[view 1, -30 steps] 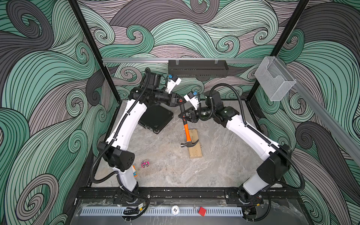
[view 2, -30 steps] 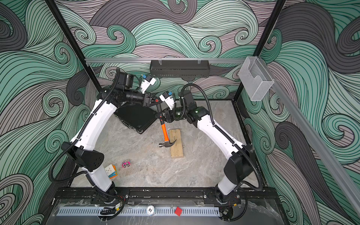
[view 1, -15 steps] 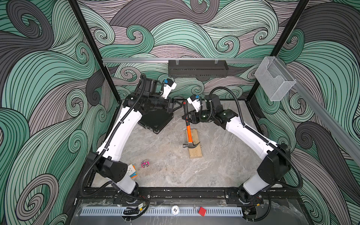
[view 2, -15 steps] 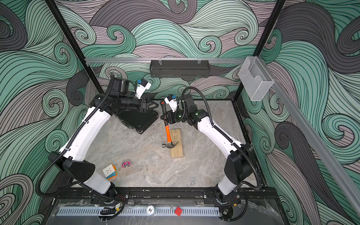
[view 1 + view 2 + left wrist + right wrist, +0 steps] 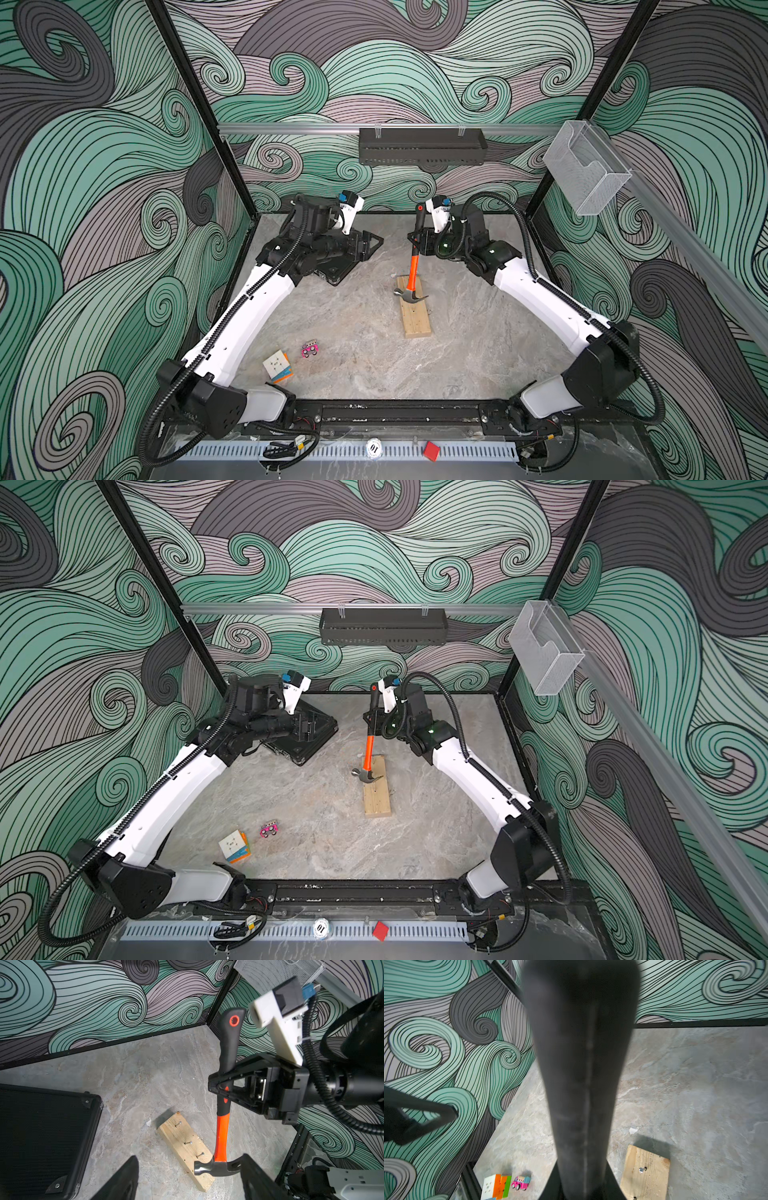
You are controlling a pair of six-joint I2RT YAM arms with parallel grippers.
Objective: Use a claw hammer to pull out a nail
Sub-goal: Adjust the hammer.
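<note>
The claw hammer [image 5: 412, 270] [image 5: 367, 750] hangs nearly upright, grey head down and black handle up. My right gripper [image 5: 419, 243] [image 5: 374, 725] is shut on the black handle [image 5: 581, 1064], seen from the side in the left wrist view [image 5: 220, 1086]. The head [image 5: 209, 1167] sits at the wooden block [image 5: 415, 316] [image 5: 180, 1136], beside the nearest of three raised nails [image 5: 200, 1154]; whether it touches is unclear. Another nail [image 5: 641, 1169] shows in the right wrist view. My left gripper [image 5: 368, 246] [image 5: 188, 1159] stands open and empty, left of the hammer, over the black case.
A black case [image 5: 340, 270] [image 5: 41, 1136] lies at the back left under the left arm. A colour cube [image 5: 277, 365] and a pink toy car [image 5: 310, 350] sit front left. A black shelf [image 5: 422, 146] and a grey mesh bin [image 5: 586, 174] hang on the walls.
My left gripper has opened and drawn back to the left, away from the hammer handle. The right gripper keeps the hammer, whose handle now stands more upright.
</note>
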